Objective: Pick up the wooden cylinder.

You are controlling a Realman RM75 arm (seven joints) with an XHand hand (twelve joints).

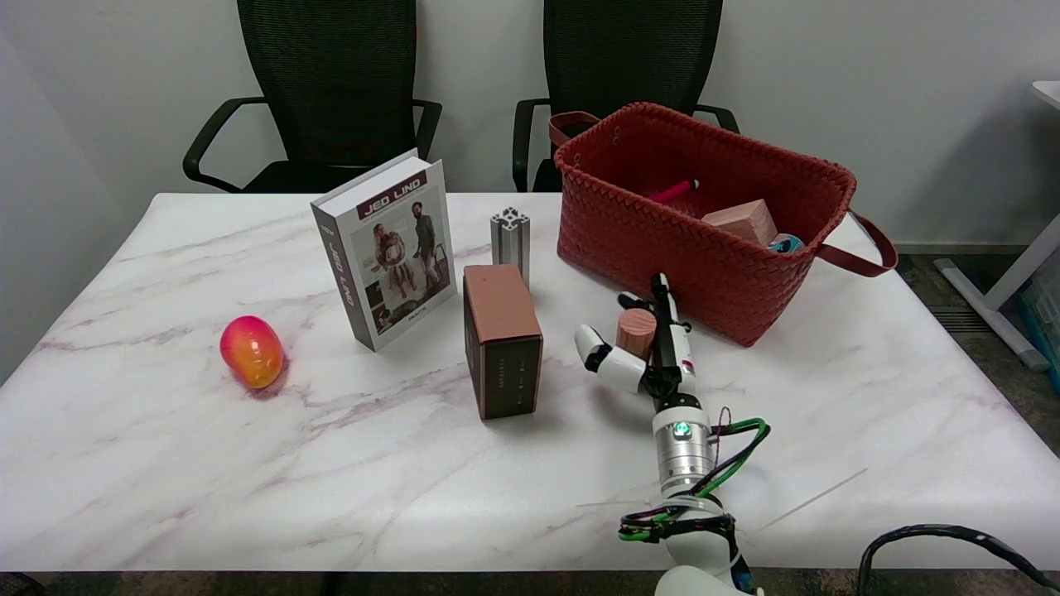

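The wooden cylinder [635, 331] stands upright on the marble table [248, 463], just in front of the red woven basket [704, 240]. My right hand [654, 358] reaches in from the lower right and lies around it. The fingers [662, 310] run along the cylinder's right side, and the thumb [595, 349] is spread out to its left with a gap between its tip and the wood. The cylinder sits in the crook between them, its lower part hidden by the hand. It still stands on the table.
A brown box [501, 339] stands just left of the hand, with a metal profile piece [510, 236] and an upright book [387, 248] behind it. A red-orange egg-shaped object [251, 351] lies far left. The basket holds a pink block [741, 219] and small items.
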